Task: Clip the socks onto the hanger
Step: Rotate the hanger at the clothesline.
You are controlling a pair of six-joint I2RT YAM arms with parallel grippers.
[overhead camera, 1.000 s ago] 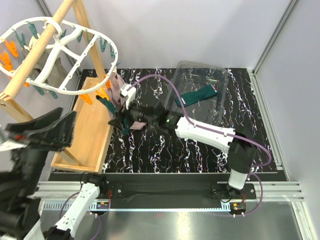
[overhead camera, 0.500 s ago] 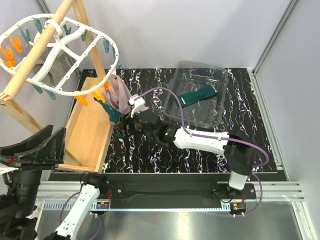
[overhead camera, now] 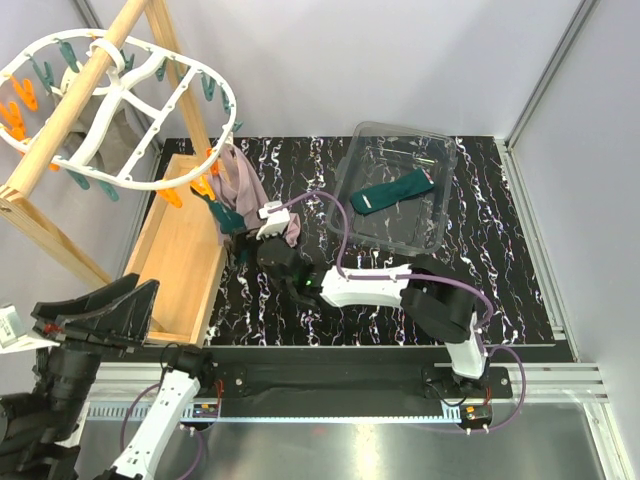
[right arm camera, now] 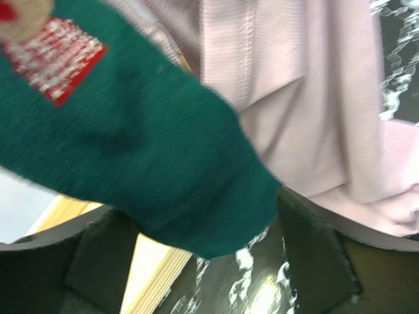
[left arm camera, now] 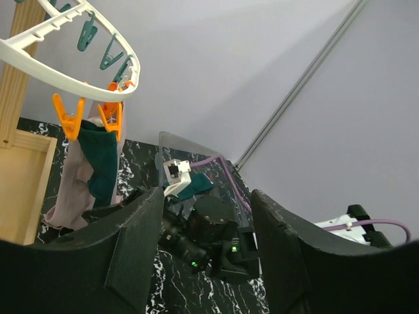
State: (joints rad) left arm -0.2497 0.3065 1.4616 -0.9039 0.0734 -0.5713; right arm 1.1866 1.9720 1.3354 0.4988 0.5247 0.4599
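Hands both spread — left hand (left arm camera: 206,222) empty, right hand (right arm camera: 209,256) astride the toe of one sock (right arm camera: 131,150), not pinching. That sock hangs pegged on the hanger (overhead camera: 150,184) at ten o'clock; the other sock (overhead camera: 392,191) lies in the tub (overhead camera: 430,225) at one o'clock.

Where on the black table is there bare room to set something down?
Free: the table strip between the pink cloth and the clear bin, and the floor of the wooden tray. Crowded: the middle, where the right arm reaches to the hanging sock.
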